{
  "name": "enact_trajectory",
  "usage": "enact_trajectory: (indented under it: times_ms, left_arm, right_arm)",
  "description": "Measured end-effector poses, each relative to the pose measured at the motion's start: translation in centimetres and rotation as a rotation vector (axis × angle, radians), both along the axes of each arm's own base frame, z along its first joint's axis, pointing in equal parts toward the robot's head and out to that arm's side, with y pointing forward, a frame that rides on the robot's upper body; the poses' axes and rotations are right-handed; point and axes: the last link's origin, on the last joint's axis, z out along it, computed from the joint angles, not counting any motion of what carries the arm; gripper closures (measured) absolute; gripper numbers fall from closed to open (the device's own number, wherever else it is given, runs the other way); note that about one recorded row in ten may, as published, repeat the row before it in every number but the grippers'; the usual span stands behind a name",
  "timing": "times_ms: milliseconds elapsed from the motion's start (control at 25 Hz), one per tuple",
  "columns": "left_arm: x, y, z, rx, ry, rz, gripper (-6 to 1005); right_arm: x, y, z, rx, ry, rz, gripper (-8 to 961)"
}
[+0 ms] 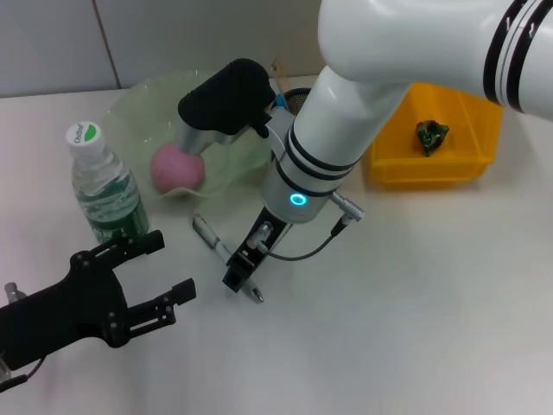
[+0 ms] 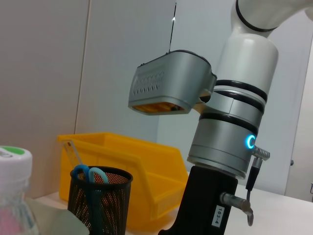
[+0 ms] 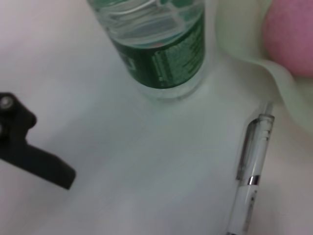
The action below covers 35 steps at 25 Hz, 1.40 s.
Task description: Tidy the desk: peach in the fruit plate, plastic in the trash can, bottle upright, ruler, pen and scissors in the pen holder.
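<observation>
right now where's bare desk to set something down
Free: the wide near stretch of desk in front of the yellow bin, right of the pen. Crowded: the far left, where bottle, fruit plate, pen, right gripper and left gripper cluster.

Right pincer [image 1: 244,278] down over pen [image 1: 223,252] — peach [image 1: 177,168] in fruit plate [image 1: 138,108], bottle [image 1: 105,188] upright.

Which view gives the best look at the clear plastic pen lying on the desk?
The right wrist view: the clear plastic pen shows close but with its tip end out of view, beside the green-labelled water bottle. The head view shows it partly behind the right gripper. The left wrist view misses it.
</observation>
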Motion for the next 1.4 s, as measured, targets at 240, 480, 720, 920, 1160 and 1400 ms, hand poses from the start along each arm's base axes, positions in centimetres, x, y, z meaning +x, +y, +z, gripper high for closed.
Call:
enact_trajectory:
  times_ms: [240, 480, 720, 920, 1160, 1400]
  left_arm:
    - [0.2, 0.2, 0.0, 0.0, -0.001, -0.007, 185]
    - [0.3, 0.4, -0.1, 0.001, 0.001, -0.011, 185]
    - [0.5, 0.6, -0.1, 0.0, 0.001, -0.016, 185]
    - [0.6, 0.7, -0.1, 0.0, -0.001, -0.014, 184]
    - [0.7, 0.9, 0.0, 0.003, -0.008, -0.012, 185]
    - [0.9, 1.2, 0.1, 0.003, -0.01, -0.017, 184]
  right_arm:
    - [0.1, -0.1, 0.0, -0.007, -0.011, 0.006, 511]
    - [0.1, -0.1, -0.1, -0.012, -0.027, 0.023, 520]
    - [0.1, -0.2, -0.1, -0.021, -0.053, 0.048, 528]
    - [-0.1, -0.2, -0.1, -0.022, -0.059, 0.055, 553]
    - [0.0, 0.1, 0.1, -0.018, -0.09, 0.077, 630]
    - [0.1, 0.2, 0.2, -0.017, -0.1, 0.08, 630]
